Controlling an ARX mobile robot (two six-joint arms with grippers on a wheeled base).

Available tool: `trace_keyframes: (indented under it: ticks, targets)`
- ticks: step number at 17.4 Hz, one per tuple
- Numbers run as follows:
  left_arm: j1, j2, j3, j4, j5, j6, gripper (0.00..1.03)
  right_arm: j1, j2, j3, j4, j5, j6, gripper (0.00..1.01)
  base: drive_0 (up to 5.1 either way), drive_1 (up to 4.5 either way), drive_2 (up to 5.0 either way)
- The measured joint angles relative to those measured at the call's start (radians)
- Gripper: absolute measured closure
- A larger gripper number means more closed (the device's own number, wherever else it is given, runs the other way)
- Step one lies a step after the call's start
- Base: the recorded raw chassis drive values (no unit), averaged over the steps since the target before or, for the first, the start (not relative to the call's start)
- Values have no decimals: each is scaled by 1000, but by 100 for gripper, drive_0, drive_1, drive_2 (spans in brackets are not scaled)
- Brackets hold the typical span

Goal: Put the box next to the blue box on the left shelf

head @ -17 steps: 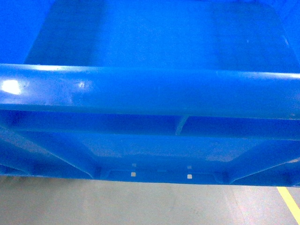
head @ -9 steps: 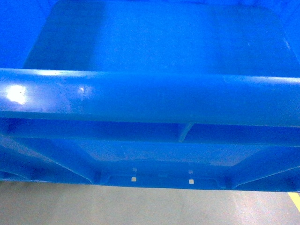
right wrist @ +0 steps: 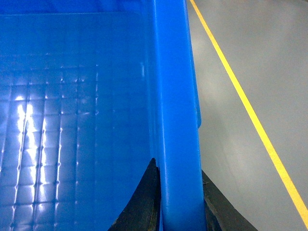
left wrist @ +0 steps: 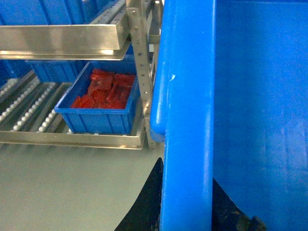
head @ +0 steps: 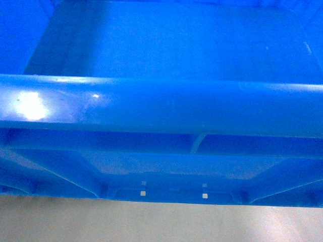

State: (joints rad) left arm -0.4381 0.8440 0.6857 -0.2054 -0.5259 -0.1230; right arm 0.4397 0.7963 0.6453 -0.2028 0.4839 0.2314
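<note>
Box [head: 161, 108] — bright blue, thick rolled rim, empty — held level, its left rim between the left pincer [left wrist: 185, 211] fingers, its right rim between the right pincer [right wrist: 178, 211] fingers. Shelf [left wrist: 29, 108] — roller tracks — lies left of the left pincer, apart.

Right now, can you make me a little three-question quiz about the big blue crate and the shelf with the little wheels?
1. True or false: the large bright-blue plastic crate is empty inside.
2. What fills the smaller blue plastic bin on the grey metal roller shelf? A) red packets B) green bottles C) nothing
3. Fill in: the left tool and right tool each grip the crate's ____.

Key: 1 true; 2 A, red packets; 3 rim.
</note>
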Motion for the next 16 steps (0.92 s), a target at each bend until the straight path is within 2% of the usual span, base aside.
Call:
trace_keyframes:
  ticks: [16]
  targets:
    - [0,0,0,1,0,0,92,0,-2,0,1,-1,0,90,-497,242,242]
